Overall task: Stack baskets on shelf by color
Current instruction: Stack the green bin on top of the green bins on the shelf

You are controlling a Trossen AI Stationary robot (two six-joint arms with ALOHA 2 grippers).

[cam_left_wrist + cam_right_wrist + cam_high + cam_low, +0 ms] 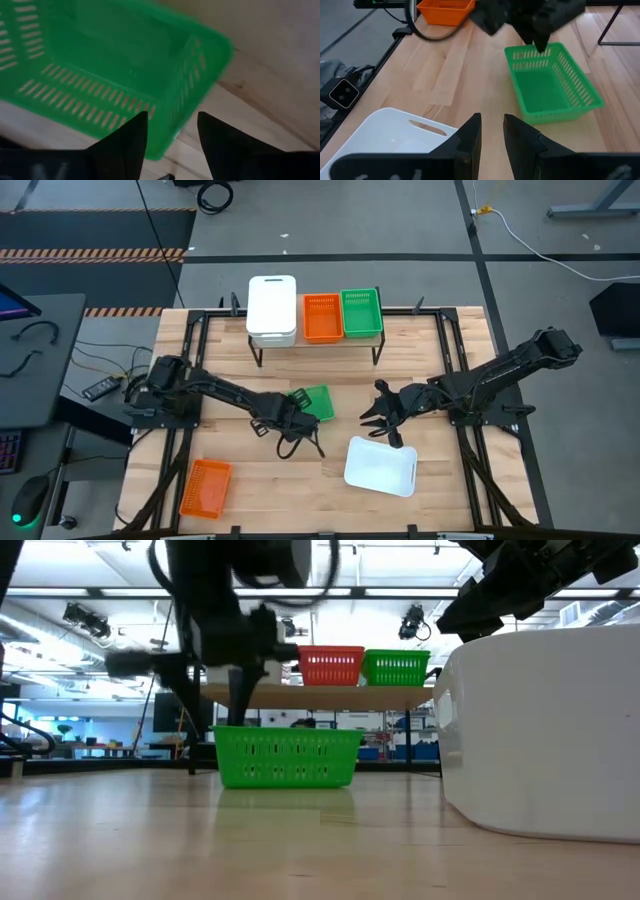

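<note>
Two risks ahead. Left gripper [296, 427], jaws spread and holding nothing, poised at the corner of the green perforated plastic basket [314, 402] mid-table [450, 490]: could nudge rather than pinch the rim. Right gripper [381, 418], jaws narrowly parted and empty, beside the white rectangular basket [381, 465]: possible clash between arms. Wood-topped shelf [316, 339] well beyond.

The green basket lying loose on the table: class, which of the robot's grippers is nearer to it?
Left. The left gripper is open right at the green basket. The right gripper hovers apart from it, beside the white basket.
</note>
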